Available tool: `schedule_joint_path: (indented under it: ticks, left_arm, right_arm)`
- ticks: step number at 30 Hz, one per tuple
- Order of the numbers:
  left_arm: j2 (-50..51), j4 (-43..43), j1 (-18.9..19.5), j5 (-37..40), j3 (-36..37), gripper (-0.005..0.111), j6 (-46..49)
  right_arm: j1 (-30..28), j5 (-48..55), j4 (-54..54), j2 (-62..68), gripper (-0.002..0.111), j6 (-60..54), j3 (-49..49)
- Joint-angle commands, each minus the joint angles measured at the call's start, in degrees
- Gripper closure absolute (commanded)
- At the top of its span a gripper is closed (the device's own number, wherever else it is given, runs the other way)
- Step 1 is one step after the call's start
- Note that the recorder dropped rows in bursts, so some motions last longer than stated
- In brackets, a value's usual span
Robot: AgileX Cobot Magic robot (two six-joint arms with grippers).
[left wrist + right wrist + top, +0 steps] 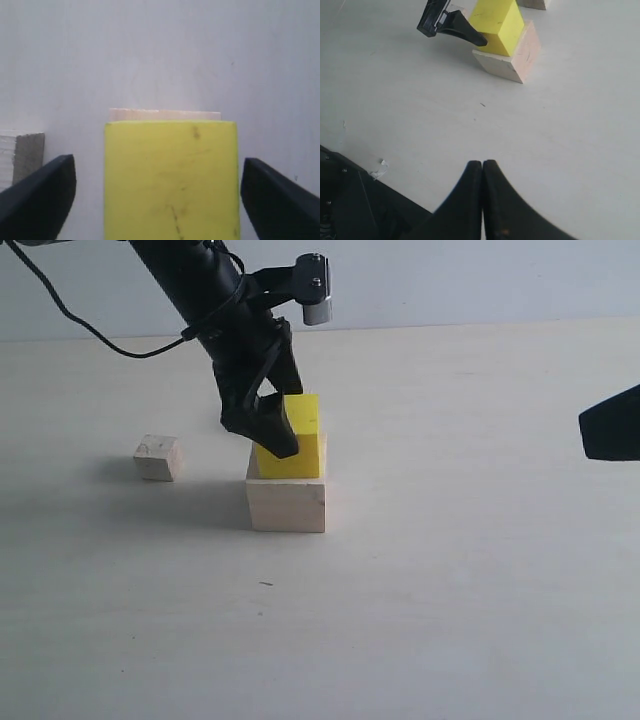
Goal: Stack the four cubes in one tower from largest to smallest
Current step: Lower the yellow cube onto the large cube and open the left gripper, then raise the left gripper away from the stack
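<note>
The bright yellow cube [300,445] rests on the large pale wooden cube [286,505], shifted toward its front. My left gripper [290,435] straddles the yellow cube [170,180], open, with a gap showing between each fingertip [42,195] and the cube's sides. Only a strip of the large cube [165,114] shows beyond the yellow one. One small pale wooden cube [157,457] sits alone on the table to the left. My right gripper [482,165] hovers shut and empty, well away from the stack [512,62].
The pale tabletop [450,620] stretches wide around the stack. A black cable [90,330] trails from the left arm at the back left. The right gripper's dark tip [610,425] shows at the right edge. A small pale cube [532,4] lies beyond the stack.
</note>
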Motion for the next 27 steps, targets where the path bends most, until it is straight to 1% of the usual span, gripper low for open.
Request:
schedule_joint_path:
  ticks: [1,11,24,27]
  left_arm:
    - [-0.41,-1.21,0.63,-0.14,-0.27,0.02,-0.25]
    - [-2.42,-6.79,0.63,-1.82,-0.27,0.02,-0.25]
    - [-6.93,-7.21,0.63,-1.4,-0.27,0.02,-0.25]
    - [-8.21,-7.56,0.63,-3.92,-0.27,0.02,-0.25]
  right_arm:
    - [0.0,-0.22,-0.46,-0.2,0.108,0.04,0.21]
    - [0.0,-0.22,-0.61,-0.2,0.108,0.04,0.21]
    - [0.0,-0.22,-0.61,-0.2,0.108,0.04,0.21]
    - [0.0,-0.22,-0.61,-0.2,0.108,0.04,0.21]
